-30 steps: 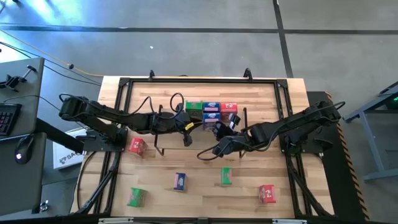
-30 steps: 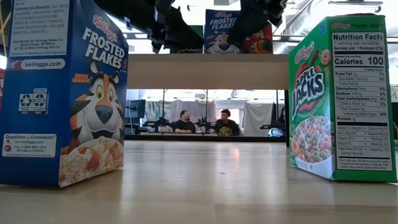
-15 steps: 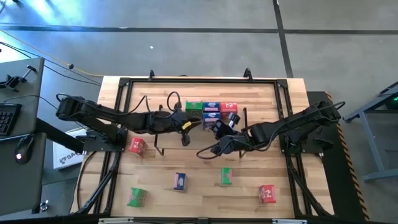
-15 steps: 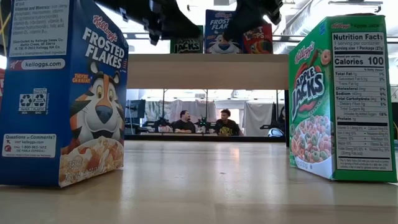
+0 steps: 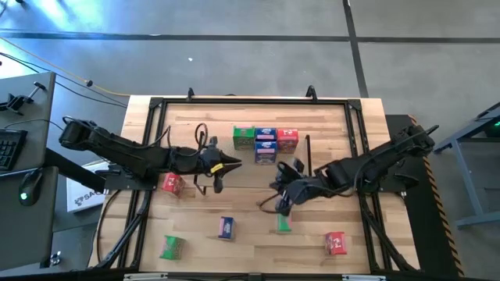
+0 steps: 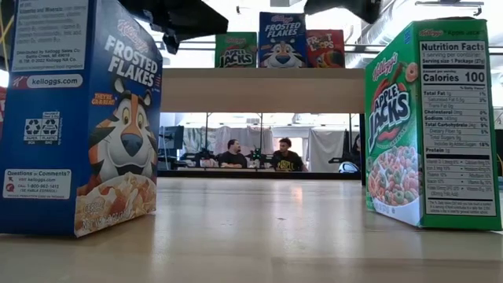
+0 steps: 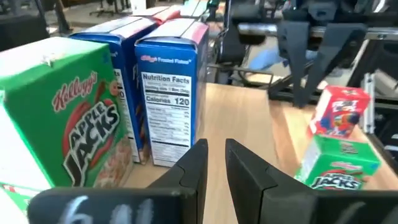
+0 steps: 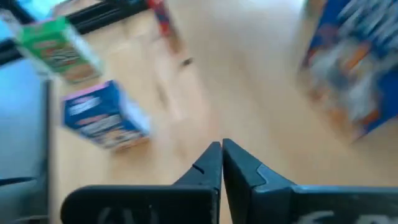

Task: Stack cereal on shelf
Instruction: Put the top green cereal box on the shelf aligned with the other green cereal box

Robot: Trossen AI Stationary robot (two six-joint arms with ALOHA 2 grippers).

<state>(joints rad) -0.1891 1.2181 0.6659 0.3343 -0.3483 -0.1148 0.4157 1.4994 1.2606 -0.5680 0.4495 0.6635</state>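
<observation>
On the shelf (image 5: 308, 156), a green box (image 5: 244, 138), two blue boxes (image 5: 266, 145) and a red box (image 5: 287, 138) stand upright on its wood top; the low view shows green (image 6: 236, 49), blue (image 6: 281, 39) and red (image 6: 324, 49) above the shelf board. Loose boxes stand on the table: red (image 5: 172, 183), blue (image 5: 226, 227), green (image 5: 171, 247), green (image 5: 283, 224) and red (image 5: 336, 243). My left gripper (image 5: 232, 164) (image 7: 216, 163) hovers left of the shelf boxes, open by a narrow gap and empty. My right gripper (image 5: 281, 204) (image 8: 221, 148) is shut and empty, just beyond the near green box.
A black frame (image 5: 156, 105) runs around the tabletop, and cables (image 5: 199, 129) trail by the left arm. In the low view a blue box (image 6: 78, 118) and a green box (image 6: 432, 118) stand close to the camera. People sit in the room behind.
My left gripper has drawn back from the green box on the shelf toward the table's left edge, leaving that box in full view. My right gripper has pulled away from the shelf's blue boxes toward the near edge, ending close to the loose green box.
</observation>
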